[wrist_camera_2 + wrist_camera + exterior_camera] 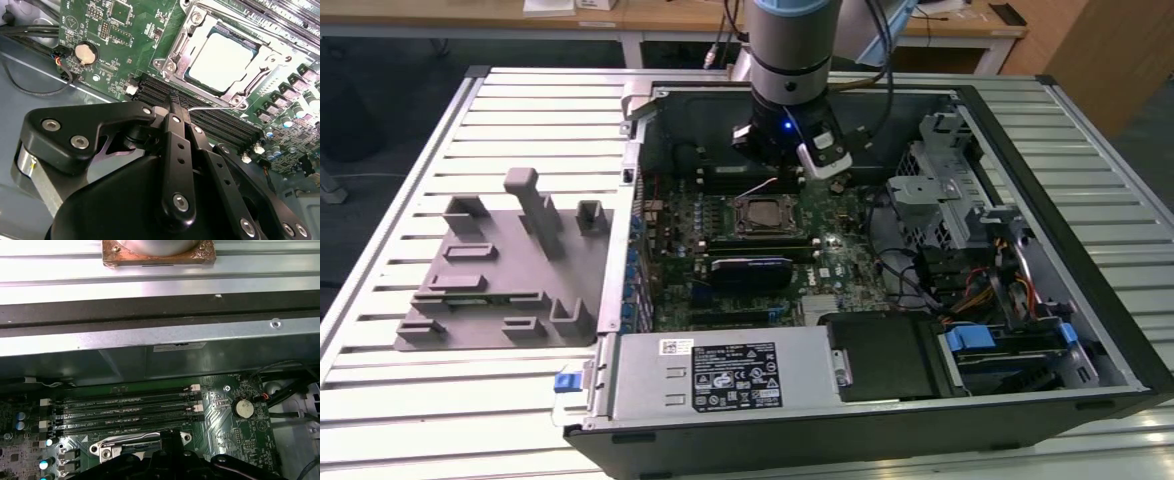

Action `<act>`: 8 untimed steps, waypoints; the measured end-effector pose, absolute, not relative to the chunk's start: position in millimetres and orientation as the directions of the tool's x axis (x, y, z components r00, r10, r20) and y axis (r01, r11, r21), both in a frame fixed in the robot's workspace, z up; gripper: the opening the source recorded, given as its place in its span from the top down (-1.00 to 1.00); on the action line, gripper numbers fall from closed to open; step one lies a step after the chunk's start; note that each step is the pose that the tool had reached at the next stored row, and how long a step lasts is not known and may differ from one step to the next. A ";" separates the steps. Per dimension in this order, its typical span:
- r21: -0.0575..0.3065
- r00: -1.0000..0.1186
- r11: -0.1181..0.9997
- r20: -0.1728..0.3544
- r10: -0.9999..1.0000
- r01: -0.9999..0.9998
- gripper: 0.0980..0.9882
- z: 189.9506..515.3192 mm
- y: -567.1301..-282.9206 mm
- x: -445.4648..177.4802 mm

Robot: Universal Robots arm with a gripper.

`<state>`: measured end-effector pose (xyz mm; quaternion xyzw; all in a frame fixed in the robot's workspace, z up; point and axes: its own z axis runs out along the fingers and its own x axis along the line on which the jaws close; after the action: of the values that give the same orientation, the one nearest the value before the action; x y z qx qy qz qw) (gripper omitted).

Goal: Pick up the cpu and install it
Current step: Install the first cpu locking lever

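One cpu [223,61] in socket, tool [175,102] nearby

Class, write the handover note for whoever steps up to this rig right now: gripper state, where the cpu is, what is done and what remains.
Gripper: jaws closed on the free end of the thin socket lever, hanging low inside the open computer case over the memory slots beside the socket.
The cpu: lying flat in the motherboard socket, silver top up, with the metal retention frame around it. In the exterior view it sits just in front of the gripper.
Done: the cpu is in the socket and released.
Left: the thin socket lever is not latched yet; do that before calling the install finished.
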<state>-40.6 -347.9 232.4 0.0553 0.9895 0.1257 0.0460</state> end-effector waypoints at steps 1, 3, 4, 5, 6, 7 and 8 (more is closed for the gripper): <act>0.254 -0.990 0.962 -0.077 0.121 0.098 0.98 232.3 -347.9 -40.6; 0.254 -0.990 0.962 -0.077 0.121 0.098 0.98 232.3 -347.9 -40.7; 0.254 -0.990 0.962 -0.077 0.121 0.098 0.98 232.3 -347.9 -40.6; 0.254 -0.990 0.962 -0.077 0.121 0.098 0.98 232.3 -347.9 -40.6; 0.254 -0.990 0.962 -0.077 0.121 0.098 0.98 232.3 -347.9 -40.6; 0.254 -0.990 0.962 -0.077 0.121 0.098 0.98 232.3 -347.9 -40.6; 0.254 -0.990 0.962 -0.077 0.121 0.098 0.98 232.3 -347.9 -40.7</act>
<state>-40.7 -347.9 232.3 0.0554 0.9894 0.1258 0.0461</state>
